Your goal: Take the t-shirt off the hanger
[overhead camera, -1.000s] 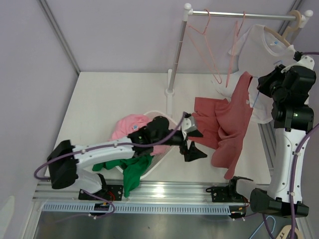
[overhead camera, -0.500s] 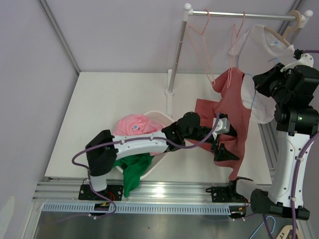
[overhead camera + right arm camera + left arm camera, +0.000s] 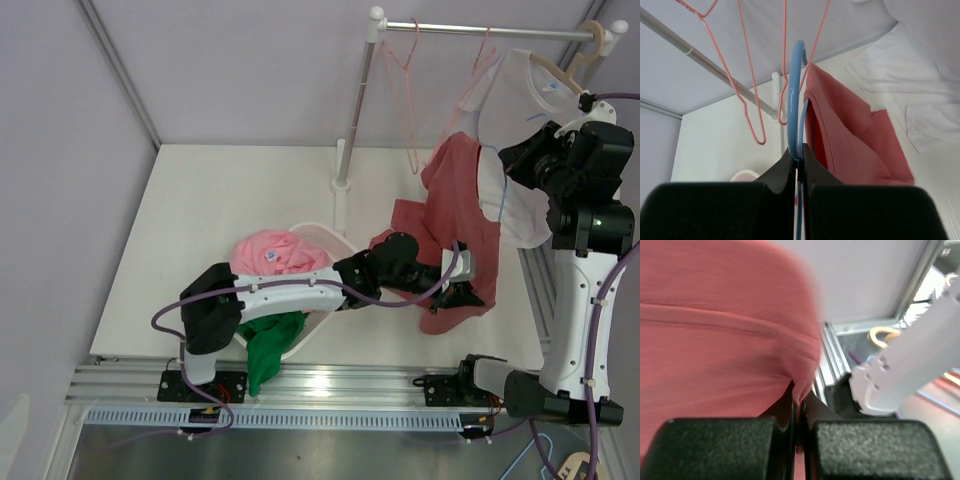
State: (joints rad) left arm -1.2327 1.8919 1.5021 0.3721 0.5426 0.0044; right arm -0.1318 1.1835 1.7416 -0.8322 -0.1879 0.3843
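Okay, left jaws clamped on the red t-shirt's (image 3: 457, 205) lower hem, well above the desk (image 3: 220, 220). Right jaws pinched shut on the blue hanger (image 3: 794, 100), raised beside the rack rail (image 3: 480, 30), t-shirt hanging from it.

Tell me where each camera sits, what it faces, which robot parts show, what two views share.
Top external: overhead, behind bases, facing down at table; left arm, right arm show.
Left wrist: on left gripper, facing red t-shirt; fingers show.
Right wrist: on right gripper, facing up blue hanger; fingers show.
Shared: both wrists see red t-shirt.
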